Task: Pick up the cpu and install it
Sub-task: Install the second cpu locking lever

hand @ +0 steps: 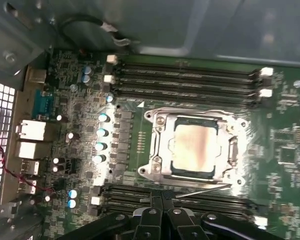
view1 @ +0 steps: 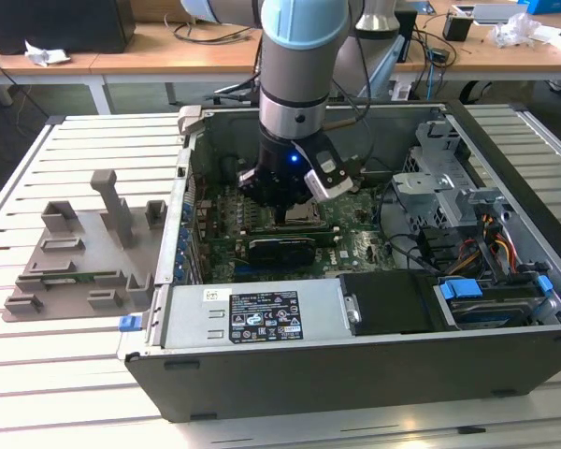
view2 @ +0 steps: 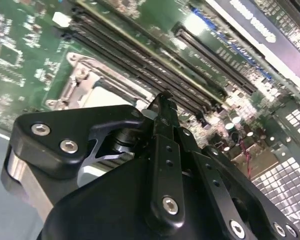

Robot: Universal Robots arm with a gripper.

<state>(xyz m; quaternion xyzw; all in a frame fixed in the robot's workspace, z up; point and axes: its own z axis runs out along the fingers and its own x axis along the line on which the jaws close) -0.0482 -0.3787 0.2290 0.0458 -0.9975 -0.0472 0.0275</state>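
Jaws stand together with nothing between them: in both wrist views the black fingers (hand: pixel 162 212) meet at their tips, and the gripper (view2: pixel 162 107) hangs just above the motherboard (hand: pixel 90 100) with no chip in its grasp. In the exterior view the arm (view1: pixel 299 65) comes straight down into the open case (view1: pixel 355 374), its grey wrist upright and the gripper (view1: pixel 290 213) low over the middle of the board, beside the socket (view1: pixel 304 217).

In the first wrist view the cpu (hand: pixel 194 147) lies flat in the socket frame (hand: pixel 157 145). Its top is a pale silver square with a dull tan sheen and rounded corners, darker along the edges, and it sits level and square to the bright metal frame around it. A thin lever (hand: pixel 205 187) runs along the frame's side nearest the fingers. Rows of dark memory slots (hand: pixel 185 80) lie on the far side of the socket from the gripper, and more slots (hand: pixel 125 192) run between the socket and the fingertips.

On the slatted table (view1: pixel 75 374), at the exterior view's left and well apart from the case, stands a grey tray (view1: pixel 84 257) with upright blocks.
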